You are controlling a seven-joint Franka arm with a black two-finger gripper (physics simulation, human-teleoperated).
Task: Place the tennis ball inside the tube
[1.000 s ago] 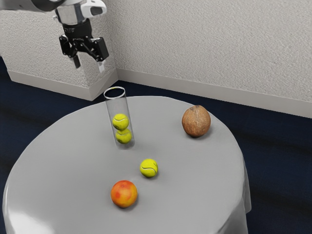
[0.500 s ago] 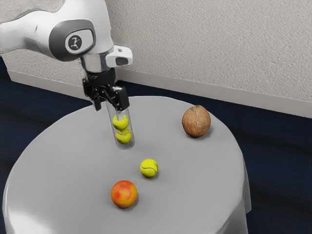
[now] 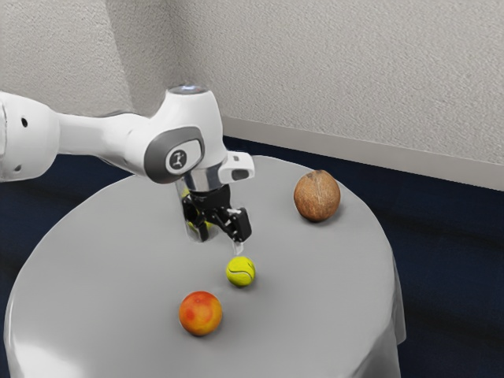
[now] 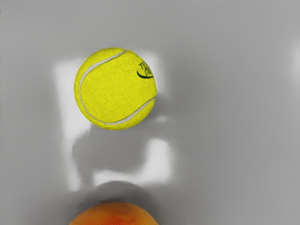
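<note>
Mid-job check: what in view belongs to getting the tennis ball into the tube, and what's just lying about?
For the job:
- loose tennis ball, on the table
- tube, partly hidden behind the gripper, yellow showing inside

Just lying about:
- orange-red fruit, near the loose ball
- coconut

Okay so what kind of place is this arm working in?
Probably an indoor room, rendered in simulation: a round table under a gray cloth, a plain textured wall with a baseboard, and dark blue flooring.
</note>
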